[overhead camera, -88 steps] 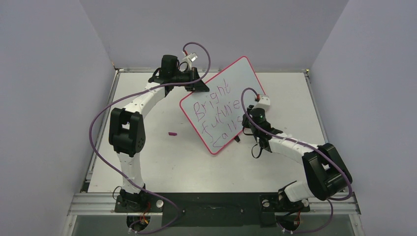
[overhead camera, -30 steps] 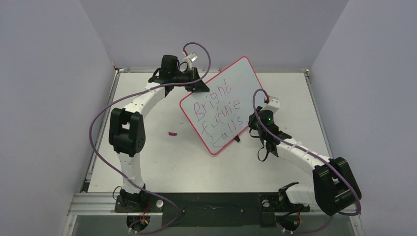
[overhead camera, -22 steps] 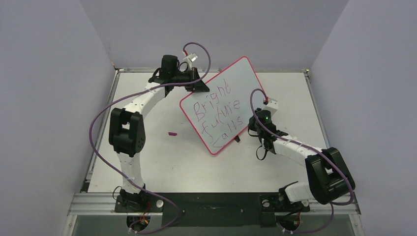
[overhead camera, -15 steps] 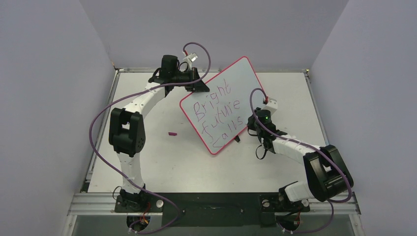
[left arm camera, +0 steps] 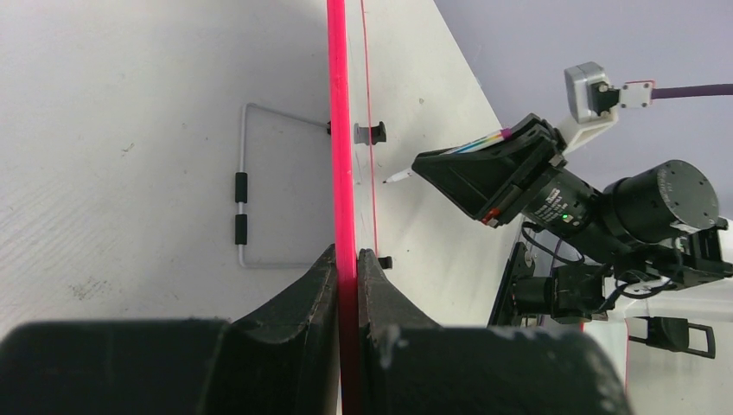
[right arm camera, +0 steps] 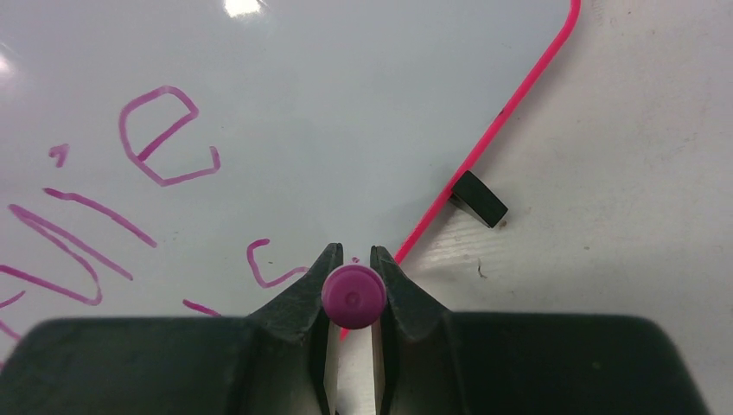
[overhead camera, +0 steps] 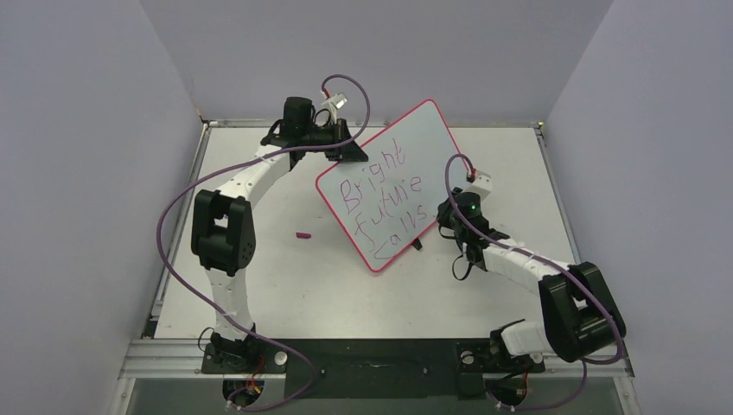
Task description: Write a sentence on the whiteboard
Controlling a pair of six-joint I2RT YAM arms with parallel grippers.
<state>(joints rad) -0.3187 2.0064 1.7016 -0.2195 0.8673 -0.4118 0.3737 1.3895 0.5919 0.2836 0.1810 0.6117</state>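
The whiteboard [overhead camera: 391,164] stands tilted at mid-table, white with a pink-red frame. The sentence [overhead camera: 383,201] reads "Bright future calls" in three slanted magenta lines. My left gripper [overhead camera: 350,149] is shut on the board's far-left frame edge; the left wrist view shows the pink frame [left arm camera: 343,138] clamped between the jaws. My right gripper [overhead camera: 436,223] is shut on a purple marker [right arm camera: 353,295], its tip just off the board's lower right edge. In the right wrist view the letters "e" and "s" [right arm camera: 268,264] show on the whiteboard [right arm camera: 363,104].
A small purple marker cap [overhead camera: 303,233] lies on the table left of the board. A black clip [right arm camera: 480,199] sits on the board's right edge. The board's wire stand [left arm camera: 243,194] rests on the table behind it. Grey walls enclose the table.
My right gripper has moved the marker right along the third line, finishing "calls", then drawn back slightly from the board's lower right edge. The left arm and the board have not moved.
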